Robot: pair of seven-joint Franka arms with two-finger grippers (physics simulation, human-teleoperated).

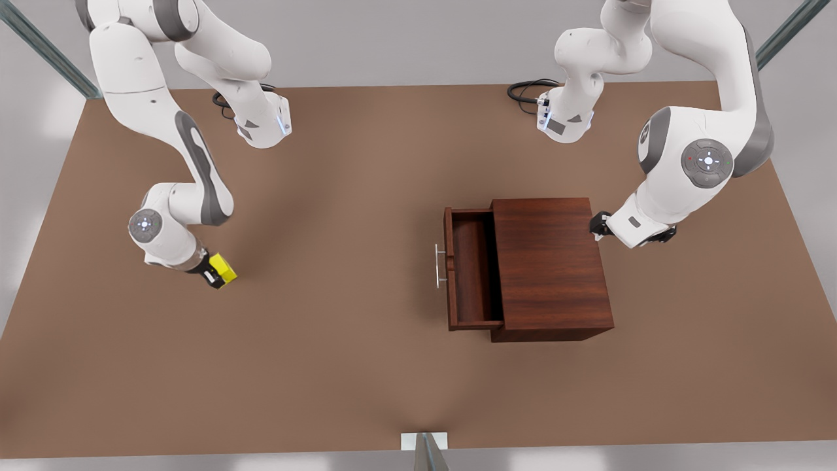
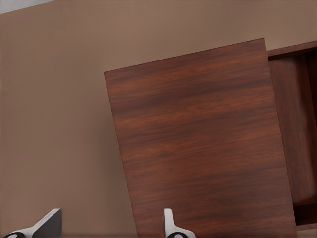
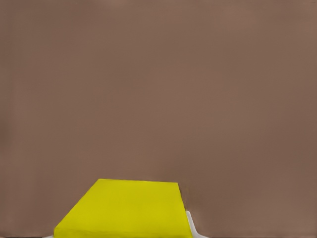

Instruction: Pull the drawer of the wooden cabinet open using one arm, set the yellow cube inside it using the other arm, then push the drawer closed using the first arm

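I see the brown table [image 1: 340, 366] carrying the wooden cabinet [image 1: 552, 261], its drawer [image 1: 469, 268] pulled out toward the front view's left. My left arm bends low behind the cabinet, left gripper [image 1: 598, 226] spread apart, holding nothing. My right arm reaches down far across the table, right gripper [image 1: 219, 273] clamping the yellow cube [image 1: 223, 267].

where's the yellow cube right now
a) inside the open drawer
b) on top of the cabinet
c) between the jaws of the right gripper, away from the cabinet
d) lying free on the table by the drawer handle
c: the yellow cube sits in the right gripper at the front view's left, well apart from the wooden cabinet, whose drawer stands pulled open with nothing in it.
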